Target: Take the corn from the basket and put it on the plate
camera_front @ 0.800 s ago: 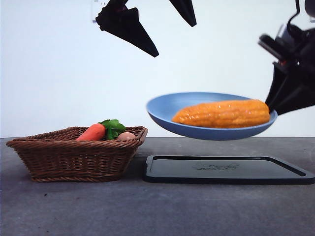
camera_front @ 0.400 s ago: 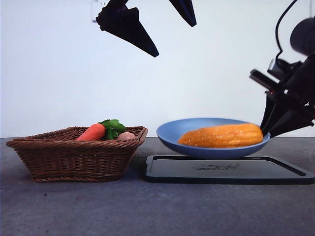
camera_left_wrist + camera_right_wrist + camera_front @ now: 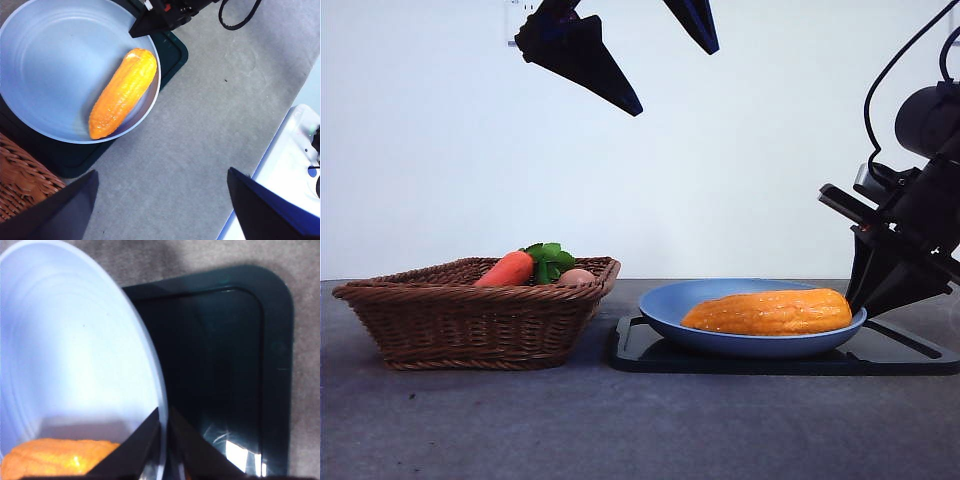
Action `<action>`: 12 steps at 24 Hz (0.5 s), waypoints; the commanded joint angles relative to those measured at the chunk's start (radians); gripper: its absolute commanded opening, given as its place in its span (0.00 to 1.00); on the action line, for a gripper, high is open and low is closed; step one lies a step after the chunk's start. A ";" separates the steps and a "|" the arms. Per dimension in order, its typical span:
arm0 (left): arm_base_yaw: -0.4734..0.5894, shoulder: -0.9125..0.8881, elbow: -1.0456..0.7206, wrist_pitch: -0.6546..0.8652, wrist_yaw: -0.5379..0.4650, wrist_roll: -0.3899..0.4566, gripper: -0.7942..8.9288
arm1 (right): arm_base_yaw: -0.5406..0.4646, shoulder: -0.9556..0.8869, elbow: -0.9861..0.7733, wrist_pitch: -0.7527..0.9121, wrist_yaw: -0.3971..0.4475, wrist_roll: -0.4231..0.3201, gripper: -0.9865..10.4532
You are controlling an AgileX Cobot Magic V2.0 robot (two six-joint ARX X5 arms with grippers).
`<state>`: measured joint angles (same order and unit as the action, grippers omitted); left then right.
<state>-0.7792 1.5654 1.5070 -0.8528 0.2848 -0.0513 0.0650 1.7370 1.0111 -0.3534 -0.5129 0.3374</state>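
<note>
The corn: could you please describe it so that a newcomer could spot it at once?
Find the black tray beside the wicker basket; a light blue plate sits on it. The corn lies in that plate: a long, bumpy orange-yellow cob, unlike the smooth carrot with green leaves in the basket.

The plain white back wall (image 3: 770, 150) was evenly lit and bare. The matte grey table surface (image 3: 620, 430) ran level across the front view, lightly speckled. A white panel (image 3: 295, 165) bordered the table edge in the left wrist view.
</note>
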 commanded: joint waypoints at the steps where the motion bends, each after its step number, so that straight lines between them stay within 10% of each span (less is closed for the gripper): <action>1: -0.006 0.003 0.027 0.007 0.000 0.006 0.51 | 0.002 0.021 0.020 0.007 0.000 -0.018 0.09; 12: -0.006 0.003 0.027 0.005 0.000 0.006 0.51 | 0.002 0.021 0.020 -0.027 0.024 -0.039 0.27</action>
<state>-0.7792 1.5654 1.5070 -0.8536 0.2848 -0.0513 0.0650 1.7370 1.0126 -0.3843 -0.4931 0.3145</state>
